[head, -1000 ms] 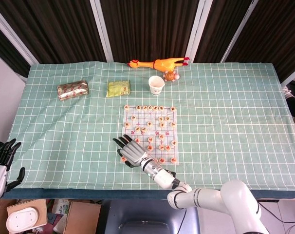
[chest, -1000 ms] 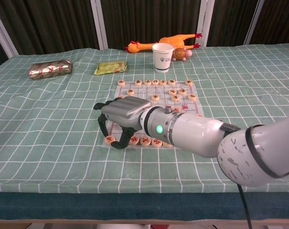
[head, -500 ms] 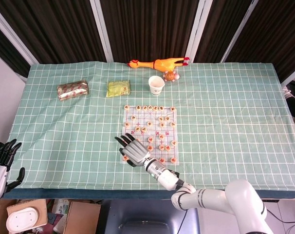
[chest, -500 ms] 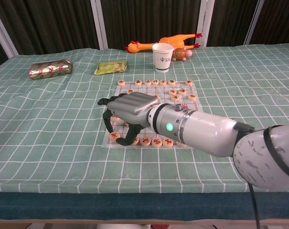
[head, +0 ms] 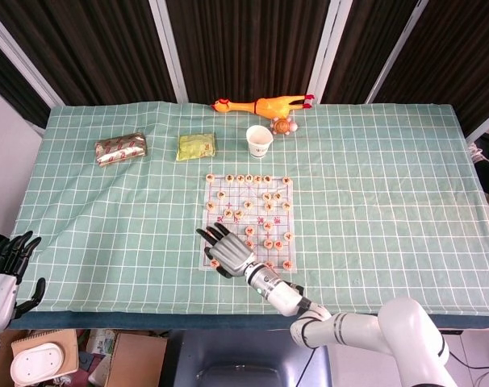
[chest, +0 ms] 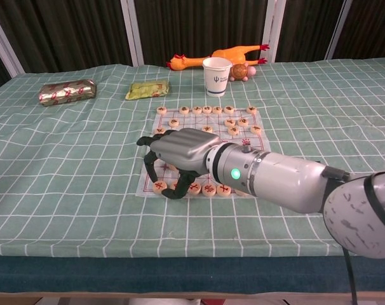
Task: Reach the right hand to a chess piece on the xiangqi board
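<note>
The board (head: 248,220), a thin pale sheet ruled in red and carrying small round wooden pieces (chest: 159,186) with red or dark characters, lies flat on the cloth with its near-left corner under the right hand (chest: 180,152). Over the last second that hand has slid from the board's left edge inward, so its dark curled fingers (chest: 150,166) now arch over the near row, holding a piece between finger and thumb. Beyond the hand stand a paper cup (head: 259,139) and a rubber chicken (head: 261,105); the left hand (head: 6,274) hangs open off the table's left end.
</note>
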{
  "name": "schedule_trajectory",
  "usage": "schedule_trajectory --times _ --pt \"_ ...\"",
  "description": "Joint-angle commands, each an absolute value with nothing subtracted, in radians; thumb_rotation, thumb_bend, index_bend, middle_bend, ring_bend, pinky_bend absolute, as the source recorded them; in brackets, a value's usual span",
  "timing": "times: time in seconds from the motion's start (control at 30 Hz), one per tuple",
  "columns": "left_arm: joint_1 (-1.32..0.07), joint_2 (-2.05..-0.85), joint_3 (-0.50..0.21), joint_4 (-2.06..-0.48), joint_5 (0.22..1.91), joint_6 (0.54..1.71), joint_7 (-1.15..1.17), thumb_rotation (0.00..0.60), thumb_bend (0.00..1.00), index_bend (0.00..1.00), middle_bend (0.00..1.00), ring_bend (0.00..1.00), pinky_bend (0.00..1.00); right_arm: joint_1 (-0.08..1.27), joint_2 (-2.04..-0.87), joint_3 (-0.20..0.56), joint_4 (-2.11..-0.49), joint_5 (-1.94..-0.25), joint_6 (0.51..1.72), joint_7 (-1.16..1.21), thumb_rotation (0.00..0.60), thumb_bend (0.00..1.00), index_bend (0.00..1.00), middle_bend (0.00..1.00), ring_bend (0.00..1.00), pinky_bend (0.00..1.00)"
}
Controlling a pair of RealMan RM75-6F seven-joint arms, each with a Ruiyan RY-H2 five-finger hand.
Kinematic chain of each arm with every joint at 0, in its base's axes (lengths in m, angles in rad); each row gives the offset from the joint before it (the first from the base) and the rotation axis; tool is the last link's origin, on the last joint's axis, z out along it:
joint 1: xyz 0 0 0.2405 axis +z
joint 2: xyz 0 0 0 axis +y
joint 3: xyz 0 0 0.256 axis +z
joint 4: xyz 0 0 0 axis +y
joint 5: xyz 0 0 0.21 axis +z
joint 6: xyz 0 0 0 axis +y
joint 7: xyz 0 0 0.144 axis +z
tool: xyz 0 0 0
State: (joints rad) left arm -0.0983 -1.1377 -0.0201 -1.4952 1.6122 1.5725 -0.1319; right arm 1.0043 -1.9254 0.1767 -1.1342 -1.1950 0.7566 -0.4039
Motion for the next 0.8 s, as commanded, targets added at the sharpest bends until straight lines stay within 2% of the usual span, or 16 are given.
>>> schedule_trajectory --times 0.03,0.27,0.43,0.57,0.63,0.7,0.8 --pt "-0.099 -1.138 -0.021 -1.494 1.612 1.572 -0.137 0.600 0.48 0.00 0.00 0.00 0.00 1.001 -1.920 0.171 -1.139 -1.198 0.760 -0.409 0.600 0.50 0.57 0.06 0.00 0.00" --pt "-0.099 -1.137 -0.020 -1.492 1.616 1.575 -0.142 0.600 0.46 0.00 0.00 0.00 0.00 0.984 -1.885 0.162 -1.196 -1.189 0.772 -0.435 0.600 0.50 0.47 0.06 0.00 0.00" --pt "-0.096 -1.139 -0.017 -1.491 1.623 1.581 -0.136 0.600 0.46 0.00 0.00 0.00 0.00 0.953 -1.820 0.161 -1.294 -1.209 0.812 -0.409 0.600 0.50 0.39 0.04 0.00 0.00" --pt "-0.090 -1.138 -0.017 -1.488 1.628 1.597 -0.139 0.600 0.46 0.00 0.00 0.00 0.00 0.835 -1.653 0.113 -1.496 -1.308 0.991 -0.363 0.600 0.50 0.27 0.00 0.00 0.00" --pt "-0.087 -1.140 -0.019 -1.484 1.624 1.600 -0.136 0.600 0.46 0.00 0.00 0.00 0.00 0.745 -1.520 0.060 -1.614 -1.371 1.105 -0.326 0.600 0.42 0.20 0.00 0.00 0.00" --pt "-0.088 -1.142 -0.019 -1.484 1.622 1.598 -0.134 0.600 0.46 0.00 0.00 0.00 0.00 0.653 -1.364 -0.006 -1.721 -1.421 1.198 -0.278 0.600 0.29 0.11 0.00 0.00 0.00" --pt "-0.090 -1.153 -0.019 -1.484 1.627 1.597 -0.106 0.600 0.46 0.00 0.00 0.00 0.00 0.501 -1.182 -0.095 -1.798 -1.467 1.367 -0.215 0.600 0.26 0.02 0.00 0.00 0.00"
